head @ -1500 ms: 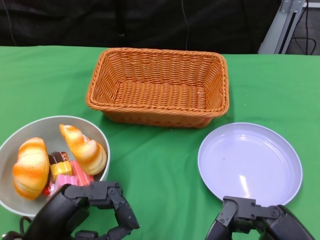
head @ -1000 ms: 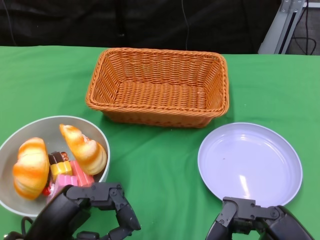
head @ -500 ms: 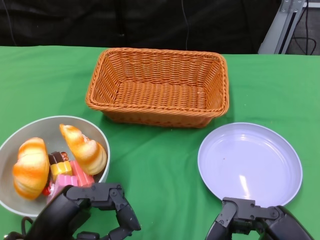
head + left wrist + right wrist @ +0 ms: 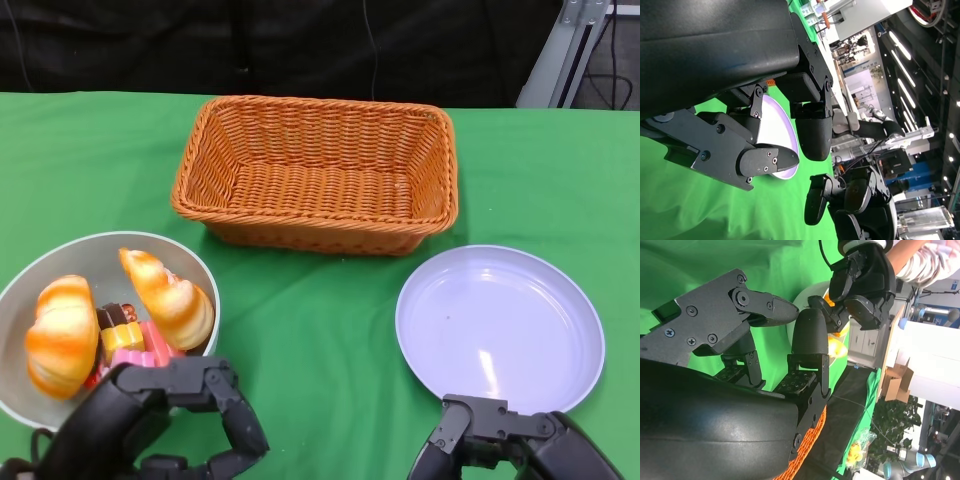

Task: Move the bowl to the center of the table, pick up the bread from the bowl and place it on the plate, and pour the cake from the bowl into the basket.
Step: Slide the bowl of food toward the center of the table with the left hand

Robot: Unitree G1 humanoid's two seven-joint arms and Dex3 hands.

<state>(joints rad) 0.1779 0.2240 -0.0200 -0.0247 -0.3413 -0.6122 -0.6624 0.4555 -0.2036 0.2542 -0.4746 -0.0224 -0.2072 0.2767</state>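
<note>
The bowl (image 4: 95, 250) sits at the left edge of the green surface (image 4: 320, 340) — two breads (image 4: 60, 335) and the cake (image 4: 135, 345) inside it. The left hand (image 4: 150, 425) hovers at its near rim, fingers closed, holding nothing. The right hand (image 4: 510, 445) waits by the plate (image 4: 500, 325), fingers closed too (also bare). The basket (image 4: 315, 170) stands behind.

Both hands matte black, chunky segmented fingers. Left hand (image 4: 150, 425) with rounded shell, thin black cable near wrist. Right hand (image 4: 515, 445) same build, boxy knuckle links. Fingers (image 4: 810, 337) up close: smooth rounded tips, flat side plates with small silver screws, ribbed pads on inner faces.
</note>
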